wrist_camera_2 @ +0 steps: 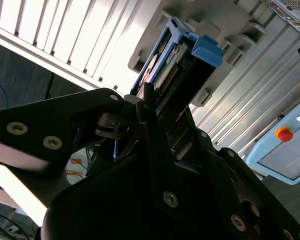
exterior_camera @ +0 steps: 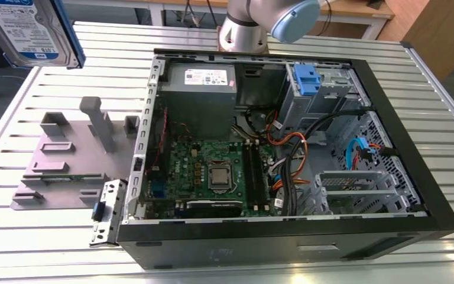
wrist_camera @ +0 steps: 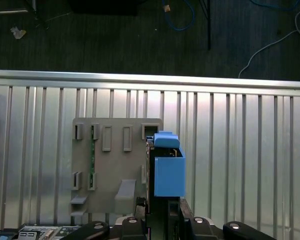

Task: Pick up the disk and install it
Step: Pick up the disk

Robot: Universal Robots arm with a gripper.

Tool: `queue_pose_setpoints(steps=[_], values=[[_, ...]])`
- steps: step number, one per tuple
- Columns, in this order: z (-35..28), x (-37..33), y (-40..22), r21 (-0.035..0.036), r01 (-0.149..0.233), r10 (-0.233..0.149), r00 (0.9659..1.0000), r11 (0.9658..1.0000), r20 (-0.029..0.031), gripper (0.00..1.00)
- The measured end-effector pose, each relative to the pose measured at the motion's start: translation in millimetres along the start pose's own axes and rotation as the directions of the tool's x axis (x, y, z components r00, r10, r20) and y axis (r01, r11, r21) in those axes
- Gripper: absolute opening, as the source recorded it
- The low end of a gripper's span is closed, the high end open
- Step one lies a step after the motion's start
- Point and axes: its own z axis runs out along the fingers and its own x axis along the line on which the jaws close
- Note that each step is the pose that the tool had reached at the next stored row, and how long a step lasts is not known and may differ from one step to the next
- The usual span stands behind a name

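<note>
Gripper (wrist_camera_2: 160, 117) closed on the disk (wrist_camera_2: 172, 70). In both wrist views the black fingers (wrist_camera: 176, 212) clamp its flat faces at one short end, no gap visible.

Key relation: the disk sticks straight out from the jaws, long axis in line w/ the fingers. Blue end tab (wrist_camera_2: 207, 50) is at the tip farthest from the gripper, and the connector edge shows just below the tab in the second wrist view.

Location: the disk (exterior_camera: 33, 29) is in the air at the exterior view's far left, label facing the camera, clear of the table (exterior_camera: 45, 236). In the first wrist view the disk (wrist_camera: 168, 172) hangs over the slats just beside the grey fixture (wrist_camera: 115, 165), not touching as far as I can tell.

PC case (exterior_camera: 290, 242) lies open to the exterior view's right. Its drive bay (exterior_camera: 333, 94), w/ blue clip (exterior_camera: 306, 77), is in the far right corner, well apart from the disk. Install not yet done
</note>
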Motion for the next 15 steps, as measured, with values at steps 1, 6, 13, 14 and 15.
queue_pose_setpoints(steps=[1,6,13,14,15], values=[[0.0,0.0,0.0,0.0,0.0,0.0,1.0,1.0,0.0,0.35],[-0.1,0.0,-0.2,0.0001,0.0,0.0,1.0,1.0,0.0,0.35],[-4.2,-0.2,0.0,0.0001,0.0,0.0,1.0,1.0,0.0001,0.35],[-4.2,-0.2,0.0,0.0002,0.0,0.0,1.0,1.0,0.0002,0.35],[-4.5,-0.2,0.0,0.0,0.0,0.0,1.0,1.0,0.0,0.35]])
